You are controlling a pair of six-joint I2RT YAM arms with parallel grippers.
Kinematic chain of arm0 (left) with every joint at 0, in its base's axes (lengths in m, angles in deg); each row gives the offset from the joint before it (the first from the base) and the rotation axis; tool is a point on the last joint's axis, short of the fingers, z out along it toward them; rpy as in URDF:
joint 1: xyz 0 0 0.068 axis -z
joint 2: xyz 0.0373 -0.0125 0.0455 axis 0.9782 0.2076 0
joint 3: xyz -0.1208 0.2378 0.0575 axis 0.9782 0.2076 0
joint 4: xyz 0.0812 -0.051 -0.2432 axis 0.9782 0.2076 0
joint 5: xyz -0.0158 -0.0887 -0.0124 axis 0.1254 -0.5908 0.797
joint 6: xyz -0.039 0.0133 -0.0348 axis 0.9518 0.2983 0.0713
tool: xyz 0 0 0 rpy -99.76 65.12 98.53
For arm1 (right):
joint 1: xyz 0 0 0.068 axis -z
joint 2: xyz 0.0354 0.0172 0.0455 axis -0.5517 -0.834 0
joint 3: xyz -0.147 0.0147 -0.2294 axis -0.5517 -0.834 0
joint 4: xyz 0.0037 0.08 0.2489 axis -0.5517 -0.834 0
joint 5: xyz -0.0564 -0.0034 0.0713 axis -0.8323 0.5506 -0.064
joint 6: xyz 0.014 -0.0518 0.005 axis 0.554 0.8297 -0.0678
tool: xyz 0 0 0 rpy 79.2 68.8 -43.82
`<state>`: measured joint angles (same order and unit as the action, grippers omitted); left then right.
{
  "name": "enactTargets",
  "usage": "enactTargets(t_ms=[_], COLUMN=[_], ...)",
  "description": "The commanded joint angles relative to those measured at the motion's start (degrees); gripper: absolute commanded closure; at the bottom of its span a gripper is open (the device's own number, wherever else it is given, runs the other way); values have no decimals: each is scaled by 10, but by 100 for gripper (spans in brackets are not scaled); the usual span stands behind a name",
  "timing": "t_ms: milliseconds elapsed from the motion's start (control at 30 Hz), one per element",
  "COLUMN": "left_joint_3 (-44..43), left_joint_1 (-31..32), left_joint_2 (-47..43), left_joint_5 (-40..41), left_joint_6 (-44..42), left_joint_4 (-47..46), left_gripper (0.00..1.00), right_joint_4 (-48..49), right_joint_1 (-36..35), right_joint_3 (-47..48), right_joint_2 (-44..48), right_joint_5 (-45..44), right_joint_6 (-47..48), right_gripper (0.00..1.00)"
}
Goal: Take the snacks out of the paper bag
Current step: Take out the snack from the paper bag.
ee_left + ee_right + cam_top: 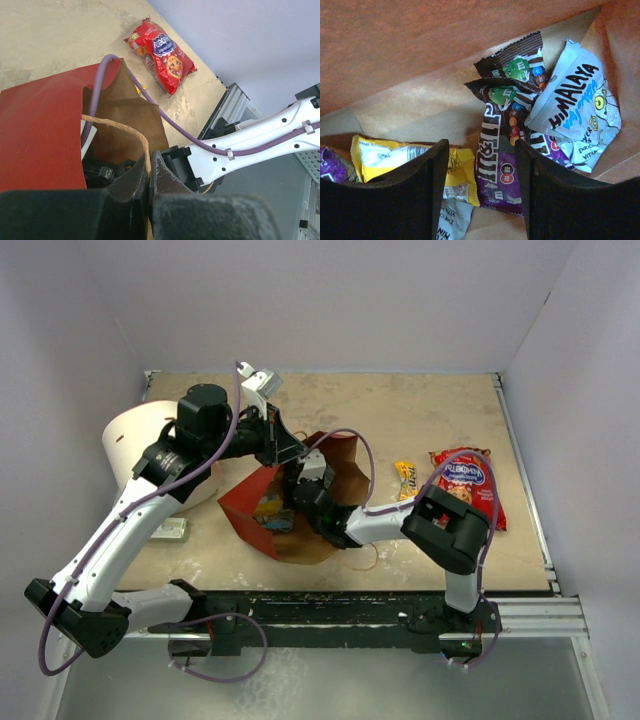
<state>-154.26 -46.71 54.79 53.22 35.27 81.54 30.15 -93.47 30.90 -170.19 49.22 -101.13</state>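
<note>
Inside the paper bag [245, 505], lying mouth-rightward, right claw [480, 150] gapes above snacks [495, 172]; left claw [150, 161] pinches its handle [125, 129].

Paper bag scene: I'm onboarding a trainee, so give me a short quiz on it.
1. True or false: the red cookie bag lies outside the paper bag.
2. What is the left gripper shut on? A) the paper bag's handle B) the cookie bag C) nothing
3. Fill in: the right gripper, open inside the bag, hangs right over a ____ M&M's packet.
Key: 1 true; 2 A; 3 purple.
</note>
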Motion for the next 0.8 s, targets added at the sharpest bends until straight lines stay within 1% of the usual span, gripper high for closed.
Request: enactTargets(t_ms=[0, 100, 200, 267, 367, 567, 600, 733, 767], left_joint_3=[-21, -18, -14, -12, -12, -12, -12, -6, -4], left_joint_1=[3, 3, 3, 3, 3, 3, 3, 3, 3], left_joint_2=[-11, -14, -18, -19, -21, -23, -25, -28, -30], left_joint_5=[-20, -17, -10, -9, -4, 1, 1, 12, 17], left_joint_6=[-14, -14, -14, -13, -12, -6, -6, -5, -5], left_joint_4=[-17, -17, -18, -18, -19, -17, -16, -14, -13], left_gripper=[100, 100, 100, 100, 100, 100, 100, 100, 100], right_joint_4=[-23, -33, -41, -48, -53, -50, -49, -43, -43], right_joint_1=[-1, -1, -1, -1, -1, -1, -1, -1, -1], right_joint_3=[36, 37, 38, 38, 35, 33, 33, 35, 34], right_joint_2=[-19, -27, -33, -37, -37, -40, -39, -17, -8], right_joint_5=[-38, -41, -43, -42, -44, -49, -47, -21, -13], right_joint_6=[-28, -34, -30, -24, -17, -5, -1, 33, 40], right_gripper=[45, 49, 56, 59, 71, 82, 84, 99, 100])
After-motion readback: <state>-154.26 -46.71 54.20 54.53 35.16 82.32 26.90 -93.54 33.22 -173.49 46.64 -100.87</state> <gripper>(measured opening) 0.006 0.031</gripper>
